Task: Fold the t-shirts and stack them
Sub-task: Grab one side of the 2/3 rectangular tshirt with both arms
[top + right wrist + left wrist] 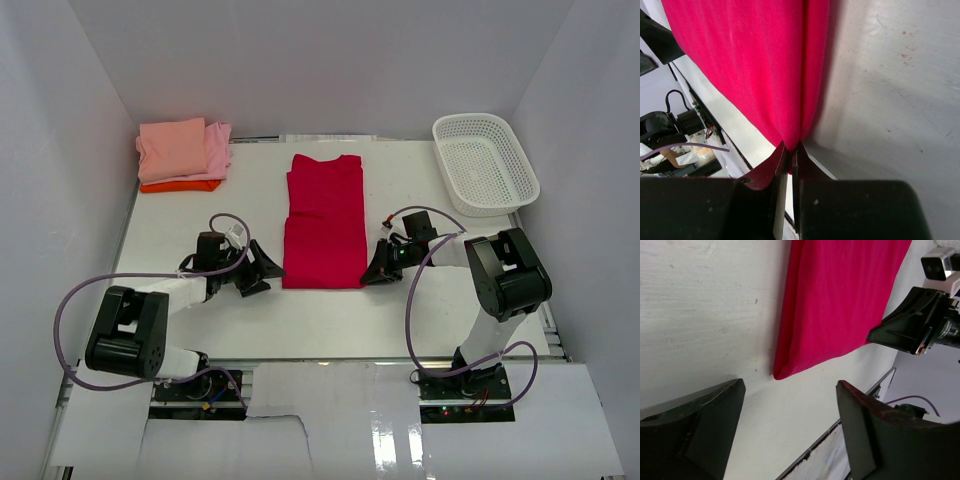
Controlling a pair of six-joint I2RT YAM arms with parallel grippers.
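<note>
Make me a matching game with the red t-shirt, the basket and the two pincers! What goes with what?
1 red t-shirt
2 basket
3 left pincer
4 right pincer

A open, holding nothing
B in the far right corner
C shut on a corner of the cloth
D lying flat in the middle

Pairs: 1-D, 2-B, 3-A, 4-C

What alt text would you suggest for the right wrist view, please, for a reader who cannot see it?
The right hand is shut on a corner of a folded crimson t-shirt, gathering the cloth to a point at the bottom centre. The shirt fills the upper left, lying on a white table with a few faint reddish specks.
</note>
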